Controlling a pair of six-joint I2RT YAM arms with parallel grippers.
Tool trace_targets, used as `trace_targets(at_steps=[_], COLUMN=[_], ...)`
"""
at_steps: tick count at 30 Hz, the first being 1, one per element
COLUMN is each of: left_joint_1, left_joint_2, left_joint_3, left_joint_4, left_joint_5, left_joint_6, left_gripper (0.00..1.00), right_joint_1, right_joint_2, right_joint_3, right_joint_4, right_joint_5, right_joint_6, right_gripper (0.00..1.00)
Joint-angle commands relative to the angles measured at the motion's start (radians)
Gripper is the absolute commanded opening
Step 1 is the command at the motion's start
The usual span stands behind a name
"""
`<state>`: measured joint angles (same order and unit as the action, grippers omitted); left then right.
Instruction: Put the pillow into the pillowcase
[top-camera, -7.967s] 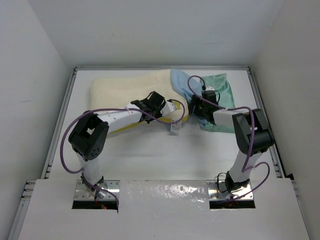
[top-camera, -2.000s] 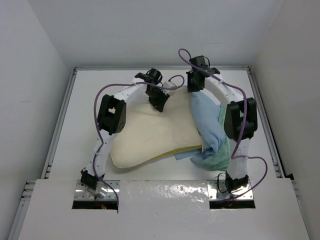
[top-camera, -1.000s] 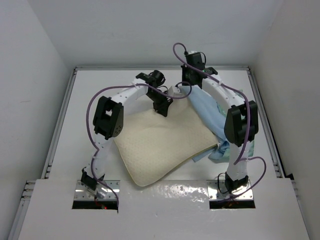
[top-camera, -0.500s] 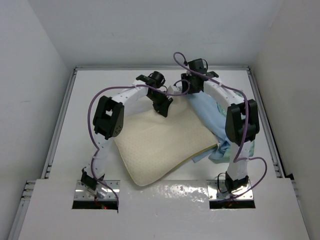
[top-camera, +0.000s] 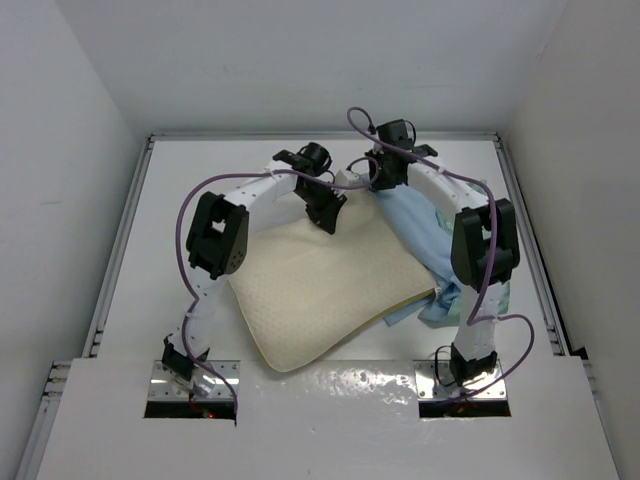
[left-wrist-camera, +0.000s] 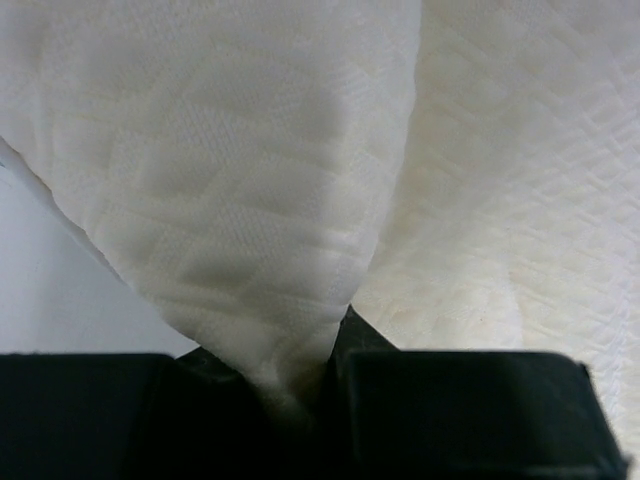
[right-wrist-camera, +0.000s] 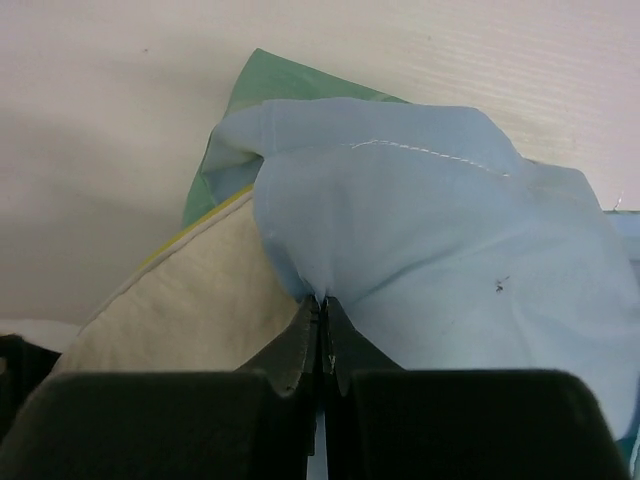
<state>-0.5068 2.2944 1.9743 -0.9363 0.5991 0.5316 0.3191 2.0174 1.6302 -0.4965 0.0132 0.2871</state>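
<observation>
The cream pillow (top-camera: 310, 290) lies aslant across the middle of the table, with its far corner raised. My left gripper (top-camera: 326, 214) is shut on that far corner; in the left wrist view a fold of pillow (left-wrist-camera: 250, 200) runs down into the left gripper (left-wrist-camera: 300, 365). The pillowcase (top-camera: 425, 235) is bunched along the pillow's right side, light blue inner side up and green at its near end. My right gripper (top-camera: 380, 182) is shut on its far edge. In the right wrist view the right gripper (right-wrist-camera: 322, 300) pinches blue pillowcase (right-wrist-camera: 420, 260) beside the pillow (right-wrist-camera: 180, 310).
White walls enclose the table (top-camera: 190, 170) on three sides, with metal rails (top-camera: 122, 240) along its left and right edges. Purple cables (top-camera: 190, 200) loop off both arms. The pillow's near corner reaches the front ledge (top-camera: 330, 400).
The pillow swung round to lie diagonally and now rests still. My right gripper let go briefly, came down a little and shut again on the pillowcase edge. The left grip was taken afresh.
</observation>
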Motion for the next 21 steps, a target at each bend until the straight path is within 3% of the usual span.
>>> trace_targets(at_steps=[1, 4, 9, 13, 16, 18, 19, 20, 21], left_joint_1=[0.004, 0.007, 0.059, 0.195, 0.266, 0.264, 0.267, 0.272, 0.277], left_joint_2=[-0.055, -0.027, -0.004, -0.029, -0.123, -0.170, -0.199, -0.200, -0.191], left_joint_3=[0.020, 0.050, 0.115, 0.160, -0.048, -0.164, -0.263, -0.287, -0.293], left_joint_4=[0.068, 0.062, 0.183, 0.393, 0.574, 0.698, 0.785, 0.804, 0.806], left_joint_5=[-0.015, -0.022, 0.082, 0.105, 0.137, 0.084, 0.056, 0.009, -0.005], left_joint_6=[-0.015, -0.051, -0.229, -0.550, -0.685, -0.709, -0.754, -0.769, -0.780], left_gripper=[0.00, 0.00, 0.00, 0.00, 0.00, 0.00, 0.00, 0.00, 0.00], right_joint_1=[0.032, 0.055, 0.078, 0.075, 0.090, 0.118, 0.151, 0.167, 0.167], right_joint_2=[-0.107, -0.180, -0.275, -0.332, -0.307, -0.287, -0.267, -0.258, -0.247], right_joint_3=[0.083, 0.105, -0.122, -0.334, -0.395, -0.356, -0.331, -0.279, -0.251], right_joint_4=[-0.055, -0.071, 0.029, 0.078, 0.119, 0.108, 0.092, 0.082, 0.078], right_joint_5=[-0.009, -0.136, -0.449, -0.541, -0.619, -0.615, -0.577, -0.550, -0.538], right_joint_6=[0.012, 0.035, 0.148, 0.167, 0.224, 0.213, 0.204, 0.201, 0.207], right_gripper=[0.00, 0.00, 0.00, 0.00, 0.00, 0.00, 0.03, 0.19, 0.45])
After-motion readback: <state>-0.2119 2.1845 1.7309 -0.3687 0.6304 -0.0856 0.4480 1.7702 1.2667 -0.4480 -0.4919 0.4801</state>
